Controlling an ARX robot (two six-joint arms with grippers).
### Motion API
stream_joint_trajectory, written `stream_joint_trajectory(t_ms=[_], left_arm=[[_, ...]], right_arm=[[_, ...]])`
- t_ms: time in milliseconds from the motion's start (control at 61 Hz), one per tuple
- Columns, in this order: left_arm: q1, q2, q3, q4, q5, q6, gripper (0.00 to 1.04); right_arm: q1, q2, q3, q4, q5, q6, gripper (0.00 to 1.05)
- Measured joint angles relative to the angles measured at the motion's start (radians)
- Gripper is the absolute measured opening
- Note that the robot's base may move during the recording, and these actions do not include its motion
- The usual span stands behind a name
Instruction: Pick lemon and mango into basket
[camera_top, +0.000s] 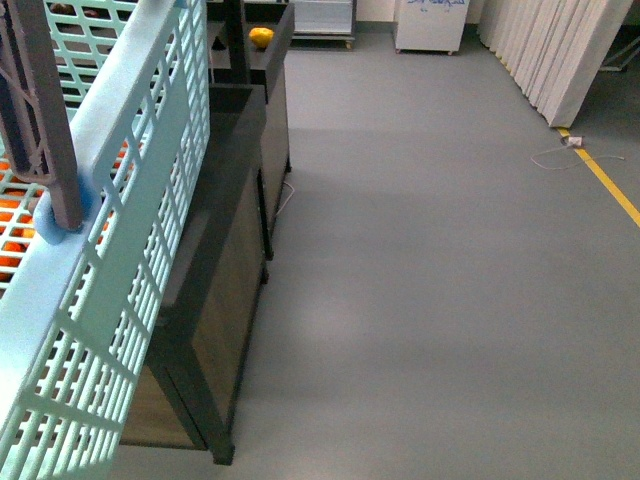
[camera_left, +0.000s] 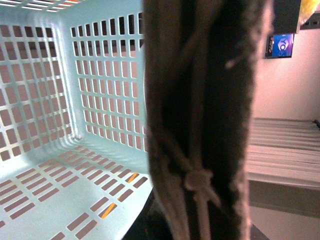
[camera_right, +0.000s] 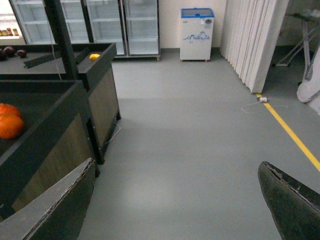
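**A:** What does the basket look like, and where is it?

**B:** The basket (camera_top: 130, 200) is pale aqua plastic with slotted lattice walls and a thick, smooth rim. It fills the left of the front view, close to the camera and tilted, and hides much of the near surface (camera_top: 215, 240). A brown ribbed handle (camera_top: 45, 110) rises from a pivot on the rim. The left wrist view shows its slotted floor meeting two walls in a corner, with orange showing through a couple of floor slots.

**A:** What else is around?

**B:** A grey floor (camera_top: 430, 280) stretches away to the right. Two dark, rimmed surfaces stand in a row on the left, the far surface (camera_top: 272, 70) beyond the near one. Glass-door fridges (camera_right: 100, 22) line the back wall, with a white chest freezer (camera_right: 196, 32) and a white folding screen (camera_right: 250, 40) beside them.

**A:** And the end effectors?

**B:** The right end effector (camera_right: 177, 170) has its two dark fingers (camera_right: 55, 205) spread wide above the floor, gripping nothing. I cannot tell the state of the left end effector. A dark blurred strip (camera_left: 200, 100) blocks the middle of its view.

**A:** Any fruit?

**B:** Oranges (camera_right: 10, 122) lie in the near surface. A yellow fruit (camera_top: 261, 37) sits on the far surface, well apart from the basket. It is too small to tell whether it is a lemon or a mango.
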Motion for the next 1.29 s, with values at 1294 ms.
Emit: stream_joint_trajectory(t_ms=[1294], left_arm=[[0.002,0.0,-0.001,-0.001,-0.002,0.001,0.05]], right_arm=[[0.0,-0.002,0.0,0.0,-0.001,0.0,0.96]])
